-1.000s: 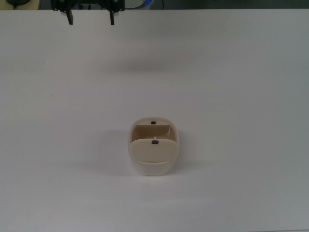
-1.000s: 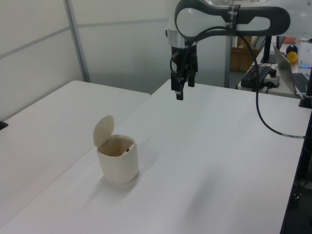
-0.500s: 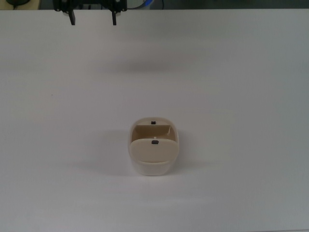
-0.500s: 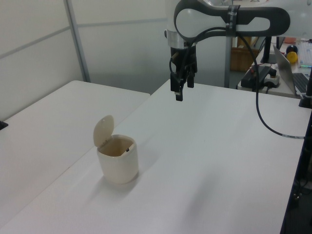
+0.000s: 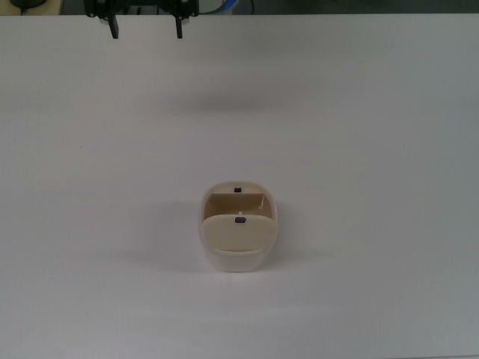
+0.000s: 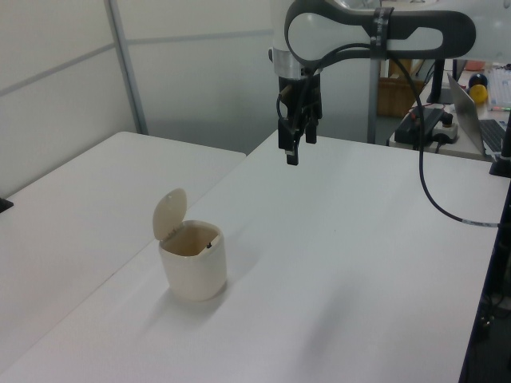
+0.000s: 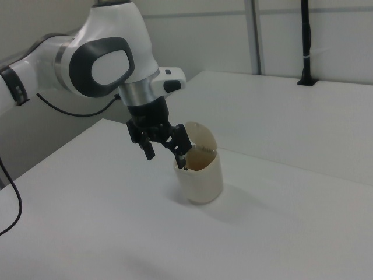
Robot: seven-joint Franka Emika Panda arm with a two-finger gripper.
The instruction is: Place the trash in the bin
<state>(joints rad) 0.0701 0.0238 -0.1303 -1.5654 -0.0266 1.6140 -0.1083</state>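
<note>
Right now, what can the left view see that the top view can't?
Only the left view shows the white arm above the table, the wall panels behind it, and a cluttered desk at the left view's right. Only the top view looks straight down into the bin, with two small dark marks on it. Both show the open gripper up off the table and away from the bin, whose lid stands open. No trash shows in either.

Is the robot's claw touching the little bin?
Apart. In the left view the gripper hangs high above the table, well away from the bin; bare tabletop lies between them. The top view shows the same gap.
</note>
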